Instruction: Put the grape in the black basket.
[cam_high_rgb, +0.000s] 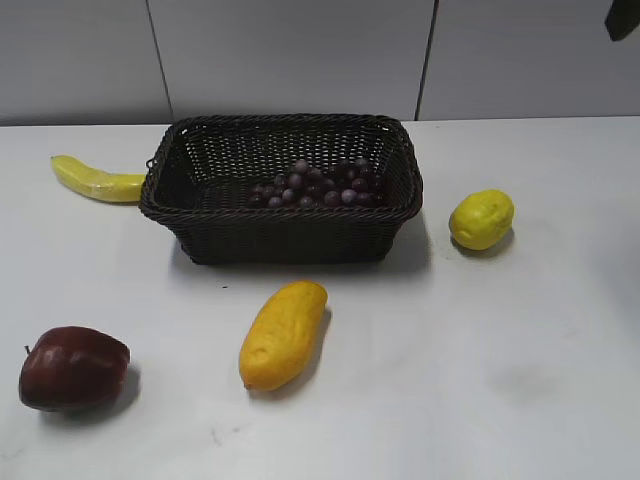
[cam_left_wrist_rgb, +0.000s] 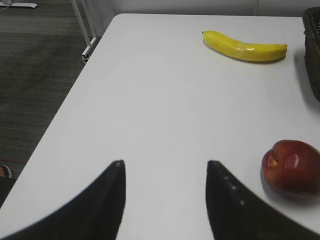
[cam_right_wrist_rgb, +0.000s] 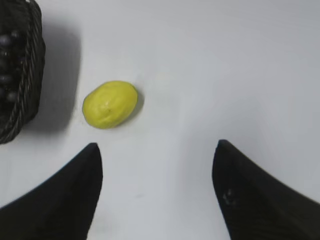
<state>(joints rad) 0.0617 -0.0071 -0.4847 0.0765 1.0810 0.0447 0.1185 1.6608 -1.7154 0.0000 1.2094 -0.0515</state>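
The grape (cam_high_rgb: 322, 185), a long bunch of small dark red and purple-grey grapes, lies inside the black basket (cam_high_rgb: 180, 215) toward its right half. A few grapes (cam_right_wrist_rgb: 6, 50) show behind the basket wall (cam_right_wrist_rgb: 25, 85) at the left of the right wrist view. The basket's edge (cam_left_wrist_rgb: 312, 55) shows at the right of the left wrist view. My left gripper (cam_left_wrist_rgb: 165, 167) is open and empty above bare table. My right gripper (cam_right_wrist_rgb: 157, 150) is open and empty above the table right of the basket. Only a dark bit of the right arm (cam_high_rgb: 622, 18) shows in the exterior view.
A banana (cam_high_rgb: 95, 180) lies left of the basket, also in the left wrist view (cam_left_wrist_rgb: 244, 46). A dark red apple (cam_high_rgb: 72, 367) (cam_left_wrist_rgb: 291, 166) sits front left. A yellow mango (cam_high_rgb: 283, 334) lies in front of the basket. A lemon (cam_high_rgb: 481, 219) (cam_right_wrist_rgb: 109, 104) sits right of it. The table's left edge (cam_left_wrist_rgb: 60, 125) drops to the floor.
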